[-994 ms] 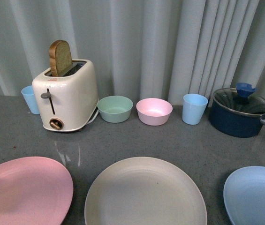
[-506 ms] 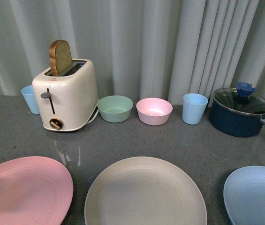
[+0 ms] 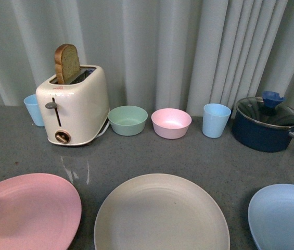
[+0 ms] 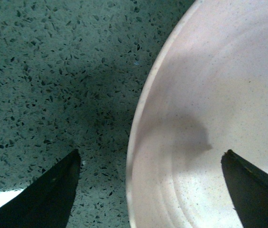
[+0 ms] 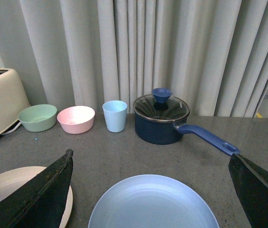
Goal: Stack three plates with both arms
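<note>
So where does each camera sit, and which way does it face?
Front view: on the body between the arms, facing the curtain; shows toaster, pot, pink plate, beige plate, blue plate; almost no robot.
Left wrist view: on the left wrist, looking down at the pink plate's rim; left gripper open across it.
Right wrist view: on the right wrist, looking forward over the blue plate to the pot; right gripper open.
Shared: front and right wrist both show the pot and blue plate.
</note>
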### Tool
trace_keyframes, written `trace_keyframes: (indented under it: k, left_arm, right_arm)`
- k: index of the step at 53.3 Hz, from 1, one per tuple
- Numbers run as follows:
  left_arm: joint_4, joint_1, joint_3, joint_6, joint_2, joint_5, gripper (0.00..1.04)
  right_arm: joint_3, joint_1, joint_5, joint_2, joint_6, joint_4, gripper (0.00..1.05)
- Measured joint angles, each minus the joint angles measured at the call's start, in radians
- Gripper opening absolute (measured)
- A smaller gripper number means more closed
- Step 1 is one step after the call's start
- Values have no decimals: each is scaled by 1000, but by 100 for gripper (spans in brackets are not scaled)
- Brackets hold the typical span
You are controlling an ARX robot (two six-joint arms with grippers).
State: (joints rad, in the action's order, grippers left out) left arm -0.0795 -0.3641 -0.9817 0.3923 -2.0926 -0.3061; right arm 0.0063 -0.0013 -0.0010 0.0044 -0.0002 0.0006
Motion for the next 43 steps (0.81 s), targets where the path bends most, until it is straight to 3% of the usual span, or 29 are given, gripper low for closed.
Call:
trace_keyframes:
  k: [11, 26, 33, 43]
  left_arm:
    - [8, 8, 0, 11, -14, 44, 56]
    - [-38, -7, -8, -5, -14, -21, 15]
    - [-75, -26, -27, -26, -8, -79, 5]
    - [-120, -67, -60, -57, -5, -108, 5]
  right_arm:
    - [0, 0, 0, 0, 0, 0, 97]
    - [0, 0, 0, 0, 0, 0, 97]
    - [0, 0, 0, 0, 0, 0, 97]
    - [0, 0, 0, 0, 0, 0, 97]
